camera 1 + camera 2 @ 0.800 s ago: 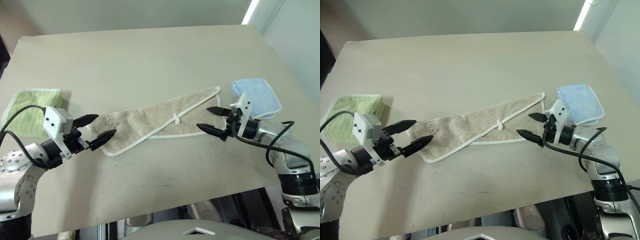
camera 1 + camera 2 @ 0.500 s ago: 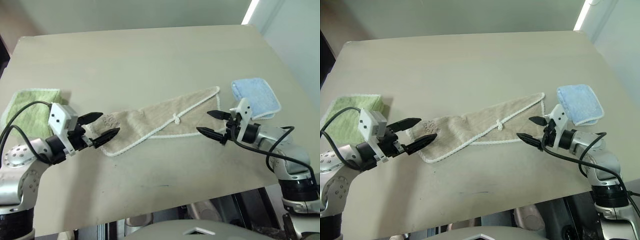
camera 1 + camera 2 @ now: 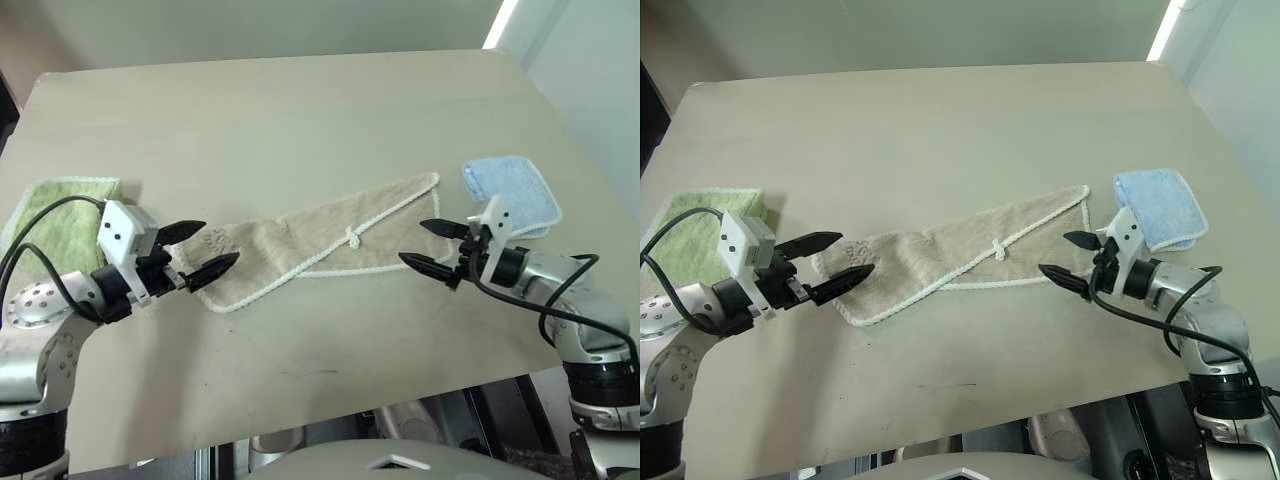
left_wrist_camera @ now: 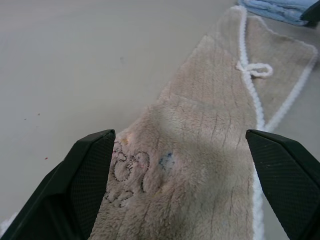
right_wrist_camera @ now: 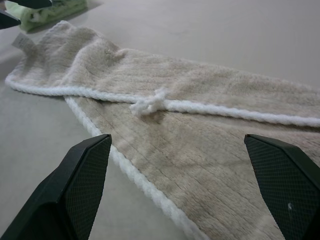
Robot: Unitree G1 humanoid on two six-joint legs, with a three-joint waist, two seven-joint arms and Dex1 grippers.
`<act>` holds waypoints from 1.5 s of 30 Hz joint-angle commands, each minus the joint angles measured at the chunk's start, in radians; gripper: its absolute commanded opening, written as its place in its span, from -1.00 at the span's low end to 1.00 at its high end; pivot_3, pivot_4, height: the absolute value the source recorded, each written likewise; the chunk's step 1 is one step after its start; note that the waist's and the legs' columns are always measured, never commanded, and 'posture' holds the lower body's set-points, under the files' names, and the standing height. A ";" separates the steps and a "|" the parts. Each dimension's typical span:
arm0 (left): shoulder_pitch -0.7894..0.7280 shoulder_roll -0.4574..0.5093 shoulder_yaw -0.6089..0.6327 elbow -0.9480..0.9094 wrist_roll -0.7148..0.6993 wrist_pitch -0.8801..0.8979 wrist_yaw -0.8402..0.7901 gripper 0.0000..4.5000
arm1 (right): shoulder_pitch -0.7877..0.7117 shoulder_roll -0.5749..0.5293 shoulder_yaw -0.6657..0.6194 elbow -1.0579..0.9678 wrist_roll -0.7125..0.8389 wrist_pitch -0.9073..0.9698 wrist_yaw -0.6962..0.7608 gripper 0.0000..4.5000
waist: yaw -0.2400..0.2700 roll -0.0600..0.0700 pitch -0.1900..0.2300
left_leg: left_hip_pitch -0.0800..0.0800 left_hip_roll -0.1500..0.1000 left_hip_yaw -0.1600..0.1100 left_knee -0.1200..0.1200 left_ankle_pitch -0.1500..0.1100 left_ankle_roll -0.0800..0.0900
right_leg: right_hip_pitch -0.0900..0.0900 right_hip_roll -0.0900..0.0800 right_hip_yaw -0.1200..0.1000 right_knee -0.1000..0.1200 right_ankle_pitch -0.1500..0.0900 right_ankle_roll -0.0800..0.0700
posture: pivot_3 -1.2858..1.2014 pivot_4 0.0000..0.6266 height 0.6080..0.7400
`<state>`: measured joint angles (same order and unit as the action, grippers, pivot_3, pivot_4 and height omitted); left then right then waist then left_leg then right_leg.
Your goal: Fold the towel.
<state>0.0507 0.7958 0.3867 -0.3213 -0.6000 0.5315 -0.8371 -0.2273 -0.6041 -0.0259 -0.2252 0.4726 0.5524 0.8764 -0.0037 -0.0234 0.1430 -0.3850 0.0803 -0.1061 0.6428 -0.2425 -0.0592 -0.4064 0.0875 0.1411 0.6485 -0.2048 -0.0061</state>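
The beige towel (image 3: 320, 240) lies flat on the table in a long diagonal strip, with white corded edging and a small white loop (image 3: 352, 238) near its middle. A dark printed mark (image 4: 131, 167) sits at its left end. My left gripper (image 3: 221, 242) hovers open over that left end, with the cloth showing between its fingers (image 4: 90, 170). My right gripper (image 3: 411, 241) stands open over the towel's right end, pointing along the cloth (image 5: 200, 150). Neither gripper holds anything.
A lime-green folded towel (image 3: 60, 210) lies at the table's left edge, behind my left arm. A light blue folded towel (image 3: 510, 192) lies at the right, just behind my right gripper. The table's near edge (image 3: 330, 400) runs below both arms.
My left gripper has edged right, further over the towel's left end. My right hand has sunk slightly toward the table. Both stay open and the towel has not moved.
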 commanded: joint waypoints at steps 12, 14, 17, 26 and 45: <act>0.079 0.110 0.085 -0.019 -0.001 -0.037 -0.131 1.00 | -0.069 0.023 0.041 0.032 -0.009 -0.029 0.020 1.00 | 0.003 0.000 0.000 | 0.000 0.003 -0.001 -0.003 0.000 0.000 | -0.002 0.003 -0.002 0.002 -0.001 -0.004 | 0.03 -0.52 1.00; 0.063 0.140 0.063 -0.004 -0.006 -0.038 -0.179 1.00 | -0.070 0.020 0.038 0.035 -0.009 -0.029 0.022 1.00 | 0.003 0.000 0.000 | 0.000 0.003 -0.001 -0.002 0.000 0.000 | -0.003 0.003 -0.002 0.005 -0.001 -0.005 | 0.03 -0.52 1.00; 0.054 0.232 -0.002 0.035 0.023 -0.064 -0.327 1.00 | -0.077 0.016 0.032 0.036 -0.012 -0.028 0.019 1.00 | 0.001 0.000 0.000 | 0.000 0.003 -0.001 -0.002 0.000 0.000 | -0.004 0.003 -0.001 0.007 -0.001 -0.005 | 0.03 -0.52 1.00; -0.108 0.403 -0.276 0.231 0.281 -0.408 -0.613 1.00 | -0.062 0.009 0.014 0.005 -0.009 -0.020 -0.007 1.00 | 0.001 0.001 -0.001 | -0.005 0.004 -0.013 -0.002 0.000 0.000 | -0.013 0.005 -0.001 0.015 -0.002 -0.010 | 0.03 -0.52 1.00; -0.297 0.354 -0.532 0.438 0.523 -0.690 -0.682 0.44 | -0.006 0.006 -0.015 -0.064 0.008 0.005 -0.038 1.00 | -0.005 0.006 -0.005 | -0.017 0.005 -0.022 0.003 0.000 0.001 | -0.022 0.008 -0.004 0.015 0.002 -0.008 | 0.03 -0.52 1.00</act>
<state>-0.2496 1.1535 -0.1233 0.0812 -0.1225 -0.1294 -1.5176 -0.2275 -0.5939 -0.0185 -0.2480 0.4631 0.5603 0.8428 -0.0088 -0.0174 0.1385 -0.4015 0.0848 -0.1277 0.6457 -0.2427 -0.0574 -0.4280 0.0958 0.1373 0.6631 -0.2030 -0.0142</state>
